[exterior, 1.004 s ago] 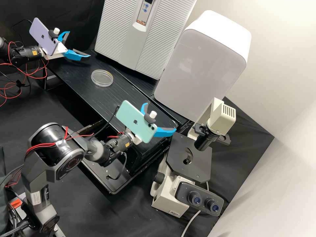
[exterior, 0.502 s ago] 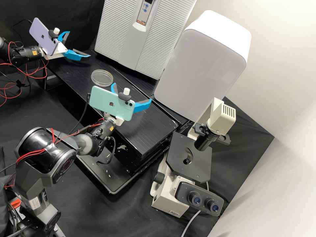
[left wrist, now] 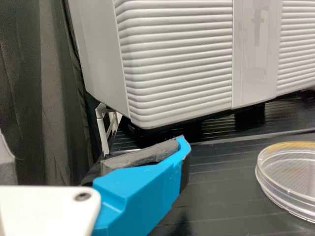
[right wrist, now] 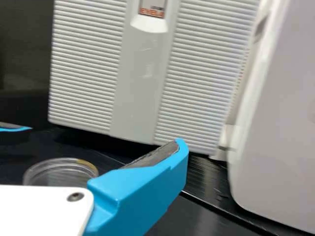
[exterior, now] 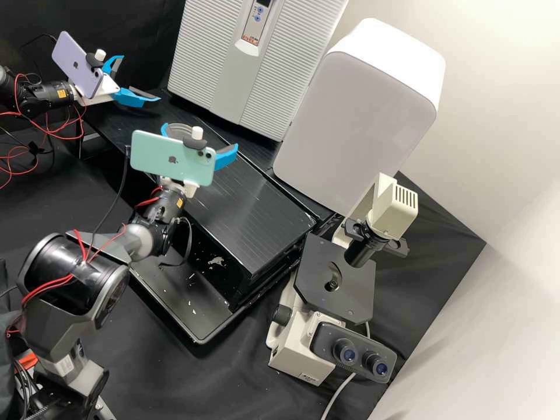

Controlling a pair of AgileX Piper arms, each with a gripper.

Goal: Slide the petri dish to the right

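The clear round petri dish (left wrist: 290, 177) lies on the raised black platform (exterior: 245, 210), near its far left end. In the high view only the dish's rim (exterior: 178, 126) peeks out above the teal phone on my right wrist. My right gripper (exterior: 200, 136) hovers open in front of the dish, one blue finger on each side and nothing between them. The right wrist view has the dish (right wrist: 59, 172) just past my own blue finger (right wrist: 147, 182). My left gripper (exterior: 140, 79) stands open at the platform's far left corner, a short way from the dish, with one finger (left wrist: 147, 187) close by.
A white ribbed machine (exterior: 256, 58) stands behind the platform, with a tall white box instrument (exterior: 361, 111) to its right. A microscope (exterior: 344, 291) sits past the platform's right end. A lower black tray (exterior: 186, 297) lies in front. Red cables hang at the left.
My right gripper has swung from the platform's near right end back and to the left, ending in front of the petri dish and hiding most of it. The left arm and the dish have stayed put.
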